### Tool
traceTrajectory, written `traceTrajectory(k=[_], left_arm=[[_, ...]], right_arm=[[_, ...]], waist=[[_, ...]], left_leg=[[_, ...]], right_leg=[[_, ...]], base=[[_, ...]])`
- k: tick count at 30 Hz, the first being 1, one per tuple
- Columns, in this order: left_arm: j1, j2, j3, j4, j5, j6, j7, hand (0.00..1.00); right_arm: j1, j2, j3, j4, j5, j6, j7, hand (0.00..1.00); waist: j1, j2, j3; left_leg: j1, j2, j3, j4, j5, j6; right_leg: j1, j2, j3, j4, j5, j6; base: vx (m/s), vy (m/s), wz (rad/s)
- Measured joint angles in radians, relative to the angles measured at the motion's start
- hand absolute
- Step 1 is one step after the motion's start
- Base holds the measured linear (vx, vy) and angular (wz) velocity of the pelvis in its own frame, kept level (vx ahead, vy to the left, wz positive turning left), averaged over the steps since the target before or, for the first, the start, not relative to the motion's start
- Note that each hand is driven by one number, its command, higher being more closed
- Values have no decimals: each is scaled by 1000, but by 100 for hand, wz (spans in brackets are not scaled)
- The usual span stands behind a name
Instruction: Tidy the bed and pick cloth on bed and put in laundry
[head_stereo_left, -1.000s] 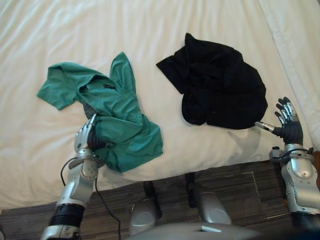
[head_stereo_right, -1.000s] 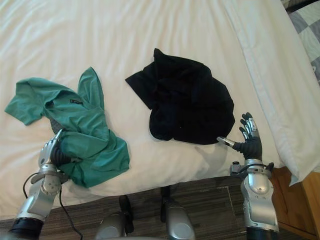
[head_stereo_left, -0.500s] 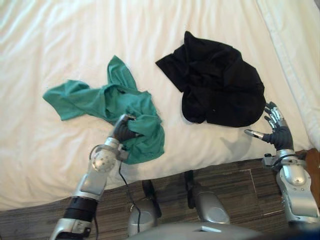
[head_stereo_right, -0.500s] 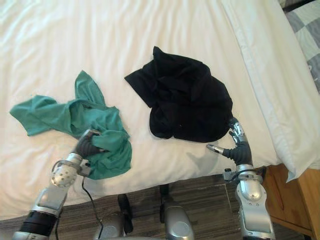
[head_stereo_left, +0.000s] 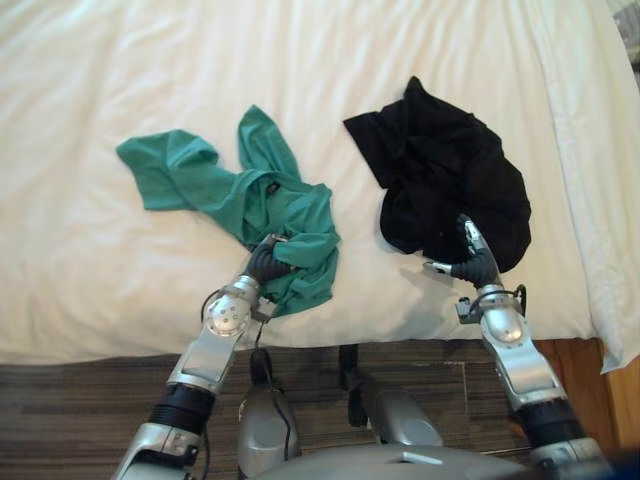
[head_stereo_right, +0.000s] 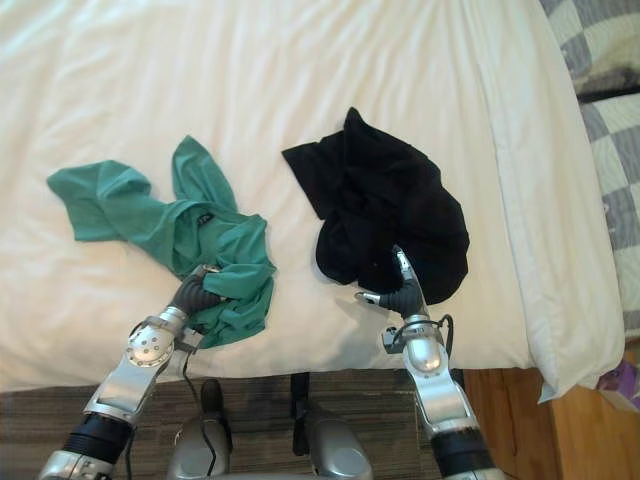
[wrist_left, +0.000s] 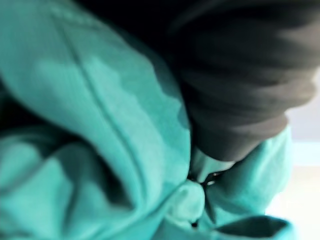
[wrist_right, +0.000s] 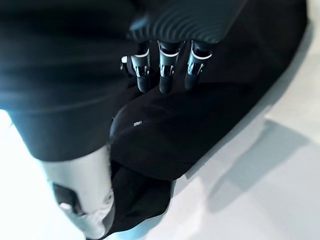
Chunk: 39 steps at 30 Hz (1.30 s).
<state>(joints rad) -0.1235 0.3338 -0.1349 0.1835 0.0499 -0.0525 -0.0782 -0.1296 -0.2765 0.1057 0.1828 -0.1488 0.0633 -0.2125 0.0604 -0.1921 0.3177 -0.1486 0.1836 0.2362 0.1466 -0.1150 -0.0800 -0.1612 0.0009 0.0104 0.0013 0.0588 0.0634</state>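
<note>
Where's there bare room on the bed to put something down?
Bare sheet lies beyond both cloths and left of the green shirt; a narrower strip runs between it and the black cloth. The near edge is crowded: left hand grips the shirt, right hand moves open over the black cloth.

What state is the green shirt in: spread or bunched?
Bunched: the green shirt lies crumpled, near end clutched in the left hand.
</note>
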Motion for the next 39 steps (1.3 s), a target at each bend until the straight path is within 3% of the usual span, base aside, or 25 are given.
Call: traceTrajectory(k=[5,8,14,17,18,22,26,31,34,39], left_arm=[[-15,-45,41,0,-59,-1,2,100],[-23,-71,59,0,-59,-21,2,100],[-78,-93,63,-1,-57,-62,2,100],[-100,-94,62,-3,-57,-65,2,100],[-116,-94,60,-3,-57,-65,2,100],[-176,-95,57,-3,-57,-71,8,100],[-216,-97,58,-2,-51,-95,40,100],[-255,-97,60,36,27,-134,92,100],[-261,-97,53,63,70,-134,131,100],[-270,-90,29,148,111,-130,178,100]], right_arm=[[-106,0,23,119,-61,109,-58,0],[-151,-16,16,159,-71,146,-79,0],[-228,-58,-22,198,-71,190,-91,0],[-264,-60,-24,221,-71,200,-112,0],[-291,-64,-24,242,-71,206,-122,100],[-425,-126,-25,350,-58,226,-136,100],[-511,-174,-58,415,33,217,-136,100],[-554,-201,-78,488,152,125,-134,100],[-535,-184,-82,512,220,66,-120,100],[-405,-82,-101,465,295,-27,-113,100]], waist=[[15,-31,14],[18,-39,24],[41,-48,87],[42,-48,88],[43,-48,95],[44,-43,111],[42,-23,125],[34,0,132],[30,4,130],[6,5,129]], left_leg=[[-17,-4,-32,-3,3,3],[-37,-5,-50,-5,5,5],[-47,-4,-62,-26,28,9],[-71,-6,-67,-39,39,8],[-81,-7,-70,-39,44,8],[-132,-14,-79,-42,69,7],[-149,-29,-80,-101,126,1],[-103,-52,-58,-251,239,-5],[-87,-52,-45,-251,248,-4],[-26,-58,-23,-251,247,-5]], right_leg=[[-11,-3,0,7,21,6],[-35,-3,-1,25,23,6],[-51,0,-1,26,51,3],[-80,0,-1,26,67,3],[-87,-1,-1,22,71,5],[-137,-7,-1,20,75,2],[-172,-16,-1,6,75,1],[-185,-23,0,-11,32,-10],[-180,-23,4,-2,32,-10],[-128,-28,16,0,36,-15]], base=[[-26,27,10],[-12,28,13],[-8,14,6],[-9,5,4],[-19,4,6],[-40,-4,8],[-52,-39,7],[-54,-46,3],[-15,-20,-10],[35,3,-8]])
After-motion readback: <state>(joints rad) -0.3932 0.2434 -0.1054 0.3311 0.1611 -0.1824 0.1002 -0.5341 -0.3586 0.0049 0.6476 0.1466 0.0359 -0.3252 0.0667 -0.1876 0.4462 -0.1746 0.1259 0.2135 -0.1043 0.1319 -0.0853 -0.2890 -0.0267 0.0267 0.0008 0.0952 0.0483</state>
